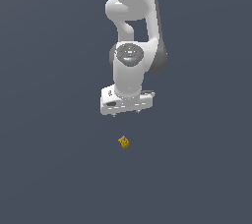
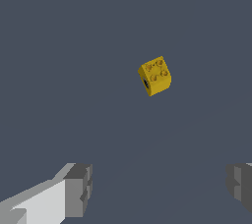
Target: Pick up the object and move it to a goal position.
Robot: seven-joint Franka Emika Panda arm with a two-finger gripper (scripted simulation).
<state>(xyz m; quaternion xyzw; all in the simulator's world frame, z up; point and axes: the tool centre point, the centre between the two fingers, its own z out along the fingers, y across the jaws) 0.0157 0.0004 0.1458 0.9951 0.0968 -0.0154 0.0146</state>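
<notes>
The object [image 1: 124, 142] is a tiny yellow-orange block with dark specks, lying alone on the flat dark grey surface. The white arm hangs above it, and my gripper [image 1: 126, 114] sits a short way above and slightly behind the block, not touching it. The wrist view shows the block [image 2: 155, 75] with small studs on its upper face, well apart from my fingertips [image 2: 78, 188]. Both grey fingers stand far apart at the frame's edges with nothing between them, so the gripper is open. No goal marker shows in either view.
Only the uniform dark grey surface [image 1: 49, 169] surrounds the block. The arm's white links [image 1: 130, 66] rise out of the exterior view at the top.
</notes>
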